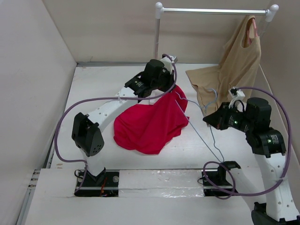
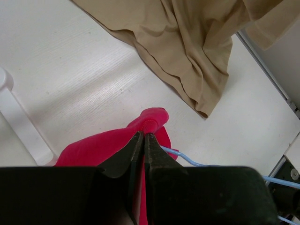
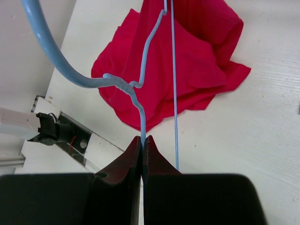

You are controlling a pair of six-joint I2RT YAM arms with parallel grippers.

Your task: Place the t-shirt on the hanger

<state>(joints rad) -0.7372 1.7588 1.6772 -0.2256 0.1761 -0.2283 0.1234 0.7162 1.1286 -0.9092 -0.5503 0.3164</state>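
The red t-shirt (image 1: pixel 150 123) hangs bunched from my left gripper (image 1: pixel 172 88), which is shut on a fold of it and holds it above the table; its lower part rests on the table. In the left wrist view the fold (image 2: pixel 151 123) shows at the fingertips. The pale blue wire hanger (image 1: pixel 204 133) runs from inside the shirt's top toward the right. My right gripper (image 1: pixel 209 119) is shut on the hanger's upper wire just below the hook twist (image 3: pixel 133 91). One hanger end goes into the shirt (image 3: pixel 187 61).
A beige sleeveless garment (image 1: pixel 232 68) hangs on a pinkish hanger (image 1: pixel 252 29) from a white rail (image 1: pixel 213 10) at the back right, its hem lying on the table. Walls stand at the left and back. Cables loop around both arms.
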